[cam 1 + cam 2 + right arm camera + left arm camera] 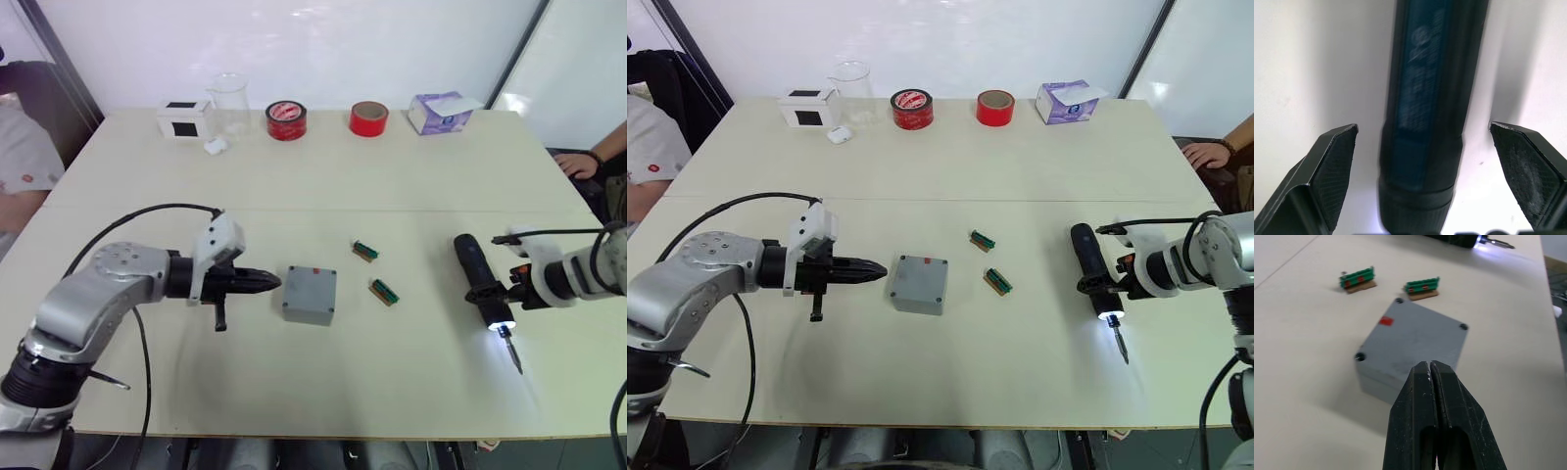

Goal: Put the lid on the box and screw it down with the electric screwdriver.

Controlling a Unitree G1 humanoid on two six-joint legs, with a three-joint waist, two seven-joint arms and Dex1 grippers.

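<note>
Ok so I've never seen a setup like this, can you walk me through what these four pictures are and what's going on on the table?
This is a two-armed robot at a table. Two pictures come from cameras in its head, looking down; the other two come from a camera on each wrist. Its left tool is shut, holding nothing, pointing at the gray box, which already wears its lid. Its right tool is open, fingers on either side of the electric screwdriver, which lies on the table with its tip light on. Two small green circuit parts lie beside the box; tape rolls, a beaker and a tissue box line the far edge.
</note>
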